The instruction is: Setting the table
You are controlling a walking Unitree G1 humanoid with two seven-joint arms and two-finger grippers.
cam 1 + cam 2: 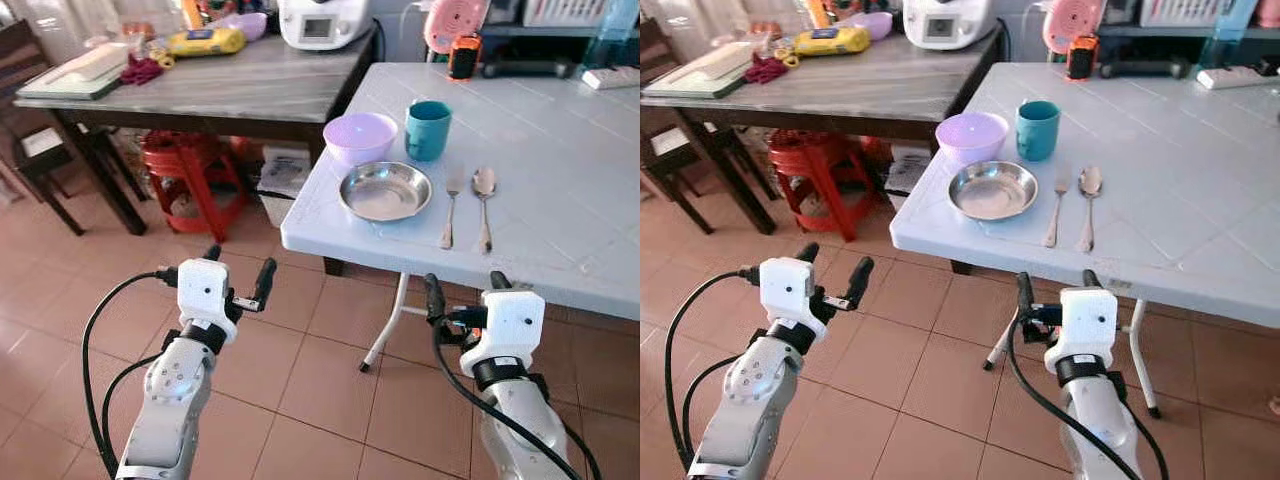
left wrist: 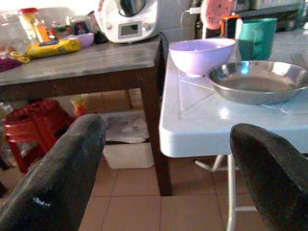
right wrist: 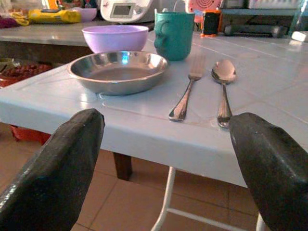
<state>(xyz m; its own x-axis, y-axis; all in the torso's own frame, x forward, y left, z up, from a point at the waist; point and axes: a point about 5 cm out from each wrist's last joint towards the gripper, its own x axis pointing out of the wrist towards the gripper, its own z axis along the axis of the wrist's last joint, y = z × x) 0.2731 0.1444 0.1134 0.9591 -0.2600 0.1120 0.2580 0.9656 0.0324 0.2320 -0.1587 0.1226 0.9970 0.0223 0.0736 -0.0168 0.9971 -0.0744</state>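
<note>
Up close, the right gripper point(image 3: 163, 168), fingers spread, faces fork point(image 3: 186, 94) and spoon point(image 3: 224, 84); left gripper point(image 1: 238, 270) likewise spread.

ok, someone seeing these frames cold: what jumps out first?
The place setting at the near corner of the white table: a steel plate, with a lilac bowl and teal cup behind it, and a fork and spoon to its right. Then the left gripper and right gripper, both open and empty, held short of the table edge.

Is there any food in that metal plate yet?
Empty. The metal plate shows only its bare shiny bottom, seen from the head and from the right wrist.
</note>
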